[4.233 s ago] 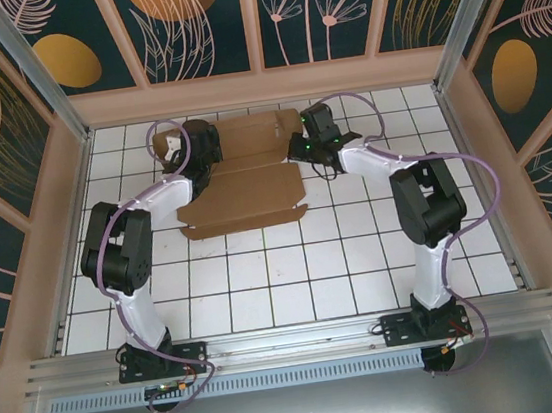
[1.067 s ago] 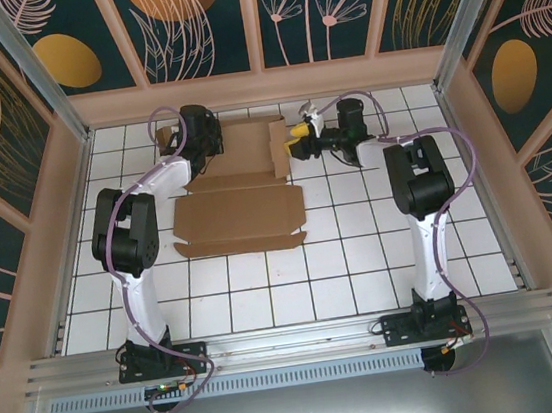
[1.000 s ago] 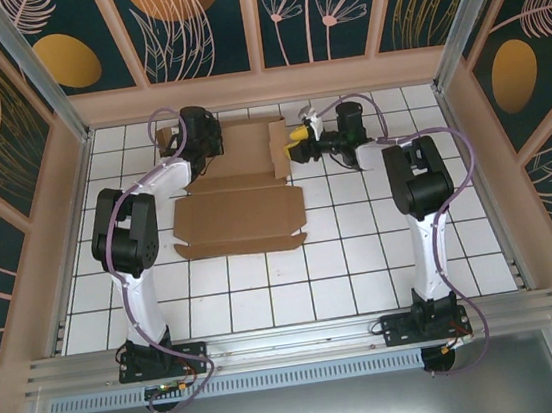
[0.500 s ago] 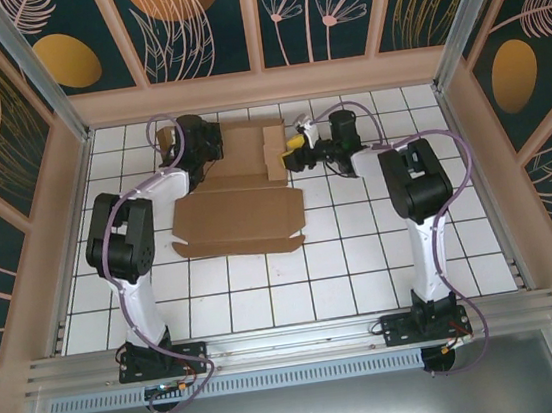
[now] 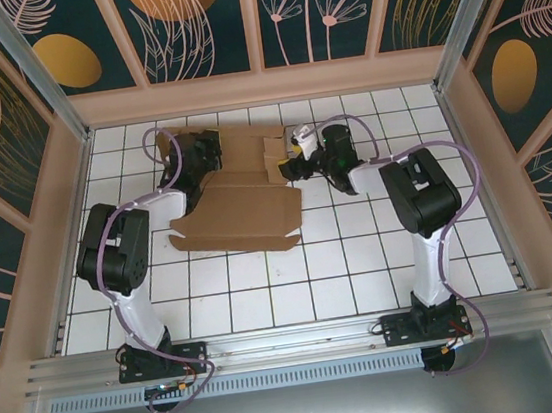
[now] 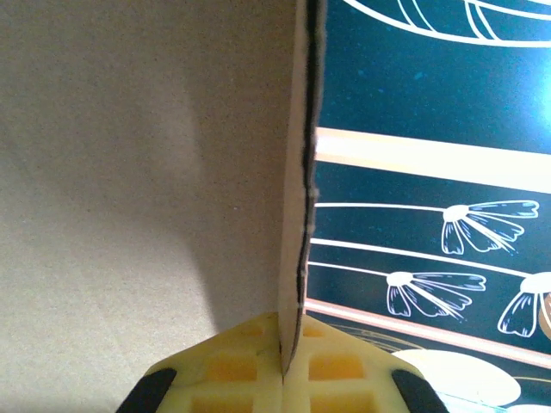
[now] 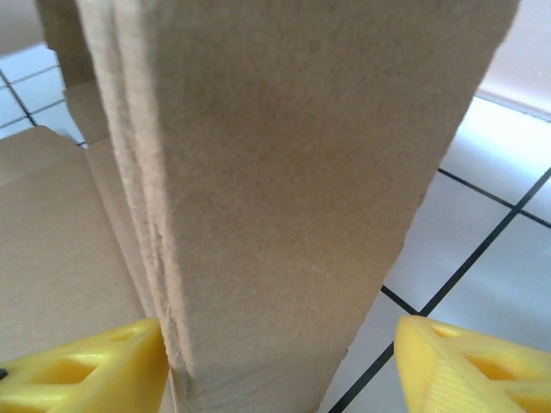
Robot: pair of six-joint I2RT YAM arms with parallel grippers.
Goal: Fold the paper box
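White tiled worktop point(image 5: 363, 256), walled enclosure. Paper box point(image 5: 242, 216) lies toward the far middle, between the two sets of fingers. It is a plain brown die-cut sheet: the big panel is flat on the tiles on the near side of both sets of fingers, and the rear panel point(image 5: 243, 142) is tilted up between them. Not yet a container. No closed walls, nothing on or in it, bare cardboard throughout. Left fingers point(image 5: 202, 160) are near the middle of the sheet's far edge. In the wrist view the yellow pads point(image 6: 250, 379) are pressed together on a cardboard edge point(image 6: 297, 215) that rises straight up from them, with the broad face point(image 6: 129, 172) to their left. Judged an anchor hold that props the rear panel and stops the sheet sliding while the other side is worked. Right fingers point(image 5: 298, 159) are at the right side flap point(image 5: 275, 156), which stands upright just to their left in the overhead view. In the wrist view they are spread wide, one pad point(image 7: 86, 366) against or just beside the flap's layered edge and the other point(image 7: 465, 366) well clear. The flap point(image 7: 284, 172) stands between them and looks doubled over. Judged to be lined up to pinch or steer that flap inward. Fold is early: one side wall is up and the rear panel is tilted up, the big panel is flat. Risk: the flap springing back before it is pinched.
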